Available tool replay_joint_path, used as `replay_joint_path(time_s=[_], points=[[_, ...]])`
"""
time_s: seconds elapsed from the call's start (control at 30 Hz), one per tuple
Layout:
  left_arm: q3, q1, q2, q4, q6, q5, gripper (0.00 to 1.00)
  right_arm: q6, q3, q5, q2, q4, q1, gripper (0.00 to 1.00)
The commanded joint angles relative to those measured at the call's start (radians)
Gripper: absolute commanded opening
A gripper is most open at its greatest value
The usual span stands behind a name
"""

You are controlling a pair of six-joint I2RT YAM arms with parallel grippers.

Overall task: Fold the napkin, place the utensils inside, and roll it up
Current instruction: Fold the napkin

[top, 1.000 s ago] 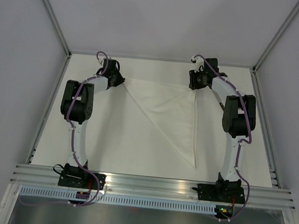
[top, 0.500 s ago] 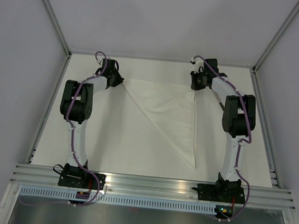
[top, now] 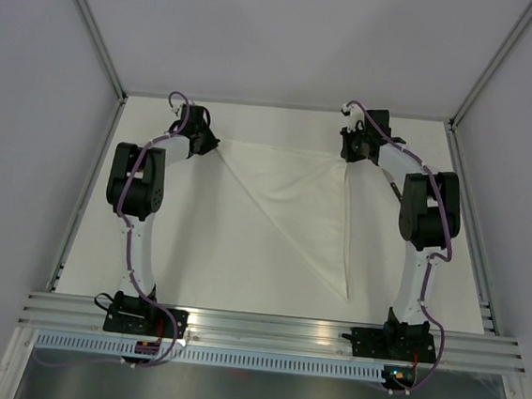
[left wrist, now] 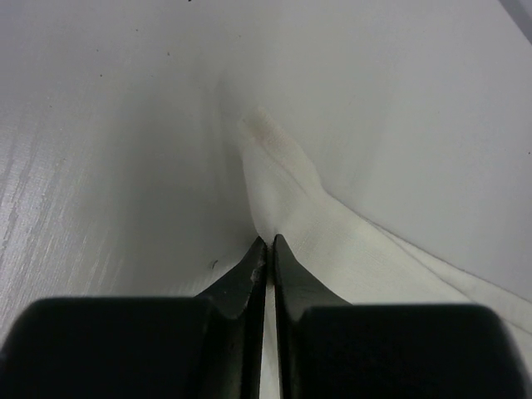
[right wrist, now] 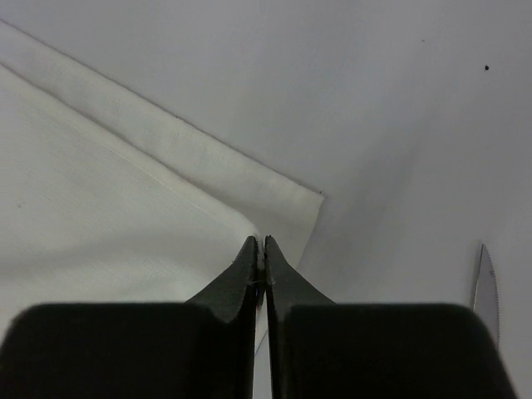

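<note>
Napkin (top: 308, 204) lies folded as a white triangle on the desk (top: 195, 249), its long creased edge running from one pinched corner down to the point nearest the arm bases. The left gripper (left wrist: 268, 241) has its jaws pressed almost together on the corner at the napkin's left end, a tongue of cloth poking out past the tips. The right gripper (right wrist: 262, 241) is likewise closed to a hairline on the upper layer at the napkin's right corner. There a strip of the lower layer shows beyond the upper one, so the fold looks slightly short. To finish it well I would ease that upper corner outward until the edges match, keeping a light pull between the two pinches so the edge stays taut. Then lower both corners flat and open straight upward, so the thin cloth is not dragged. The knife (right wrist: 486, 291) lies just off the napkin's right corner, its blade and part of its dark handle showing – it should be left clear. Around the napkin the desk is smooth matt white, enclosed by pale walls (top: 291, 42) in a metal frame (top: 92, 27).
</note>
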Motion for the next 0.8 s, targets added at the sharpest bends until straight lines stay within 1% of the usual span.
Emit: replay_joint_path(time_s=[0.0,0.17,0.33,0.37,0.4,0.43,0.47,0.5,0.57,0.6,0.67,0.7,0.73,0.77], points=[[0.032,0.010,0.007,-0.024,0.002,-0.006,0.10,0.016,-0.025,-0.004,-0.077,0.101,-0.007,0.04],[0.030,0.011,0.007,-0.026,0.002,-0.006,0.10,0.024,-0.027,-0.057,-0.101,0.120,-0.014,0.04],[0.027,0.011,0.007,-0.029,0.001,-0.008,0.10,0.022,-0.034,-0.055,-0.100,0.136,-0.014,0.03],[0.029,0.011,0.008,-0.031,0.002,-0.006,0.10,0.021,-0.052,-0.048,-0.100,0.159,-0.015,0.04],[0.029,0.011,0.008,-0.029,0.002,-0.006,0.10,0.016,-0.048,-0.028,-0.094,0.157,-0.015,0.09],[0.029,0.011,0.007,-0.031,0.001,-0.006,0.10,0.016,-0.034,-0.012,-0.063,0.144,-0.015,0.11],[0.029,0.011,0.007,-0.031,-0.001,-0.006,0.10,0.016,0.016,0.012,-0.042,0.102,-0.015,0.12],[0.029,0.011,0.007,-0.032,-0.001,0.016,0.10,0.016,0.044,0.034,0.001,0.077,-0.017,0.11],[0.029,0.011,0.005,-0.035,-0.001,0.017,0.10,0.027,0.088,0.049,0.026,0.049,-0.024,0.13],[0.027,0.013,0.002,-0.038,0.001,0.014,0.10,0.028,0.099,0.061,0.033,0.045,-0.030,0.18],[0.027,0.014,0.000,-0.043,0.002,0.014,0.10,0.019,0.124,0.100,0.043,0.017,-0.037,0.24],[0.029,0.014,-0.001,-0.043,0.001,0.012,0.10,0.016,0.125,0.104,0.037,0.008,-0.035,0.34],[0.027,0.016,-0.001,-0.044,-0.001,0.015,0.10,0.013,0.124,0.107,0.029,0.003,-0.037,0.39],[0.029,0.016,-0.001,-0.044,-0.002,0.015,0.10,0.011,0.119,0.112,0.023,-0.008,-0.035,0.43]])
